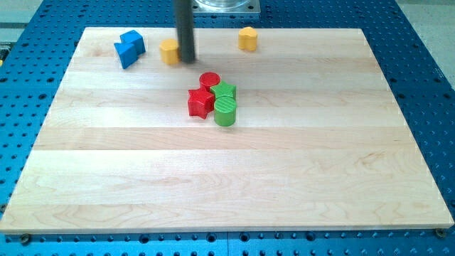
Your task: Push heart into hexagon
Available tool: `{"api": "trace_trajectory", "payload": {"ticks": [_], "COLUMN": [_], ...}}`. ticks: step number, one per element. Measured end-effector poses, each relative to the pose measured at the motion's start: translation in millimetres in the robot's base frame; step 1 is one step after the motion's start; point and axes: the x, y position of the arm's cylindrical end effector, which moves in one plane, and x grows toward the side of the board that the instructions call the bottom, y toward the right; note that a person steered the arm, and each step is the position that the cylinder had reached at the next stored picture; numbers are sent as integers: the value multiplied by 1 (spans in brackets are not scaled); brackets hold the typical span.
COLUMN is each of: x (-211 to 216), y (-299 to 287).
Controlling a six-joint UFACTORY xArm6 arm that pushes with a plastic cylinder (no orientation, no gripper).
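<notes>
Board: pale wooden table top (pixel 227 185) on a blue perforated base (pixel 426 43); all blocks sit in its upper half.
Rod: straight dark rod, no jaws to open or close, holding nothing; my tip (pixel 188 60) rests on the wood near the view's top.
Heart: I take the yellow block near the top edge, well apart to the view's right, to be the yellow heart; its lobes are too small to confirm.
Hexagon: I take the small yellow block touching, or just beside, the tip's left side to be the yellow hexagon.
Contact side: the tip stands between the two yellow blocks, on the wrong face for this push.
Step in hand: my judgement is that the tip must go round the heart, by the top or the bottom, to its right face.
Push line: from there, steer left and slightly downward, centred on the block so it does not spin away.
Bystanders: blue blocks (pixel 129 48) lie just left of the hexagon, away from the heart; red star (pixel 200 102), red cylinder (pixel 210 80), green cylinder (pixel 225 112) and another green block (pixel 225 90) cluster below the route.
Risk: an off-centre push would rotate the heart toward the board's top edge.
</notes>
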Motion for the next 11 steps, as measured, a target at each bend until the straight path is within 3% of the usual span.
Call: {"api": "trace_trajectory", "payload": {"ticks": [1, 2, 3, 4, 5, 6, 7, 8, 11], "x": [2, 21, 27, -8, -47, -43, -33, -64, -75], "y": [-47, 0, 122, 201, 188, 94, 41, 102, -26]}}
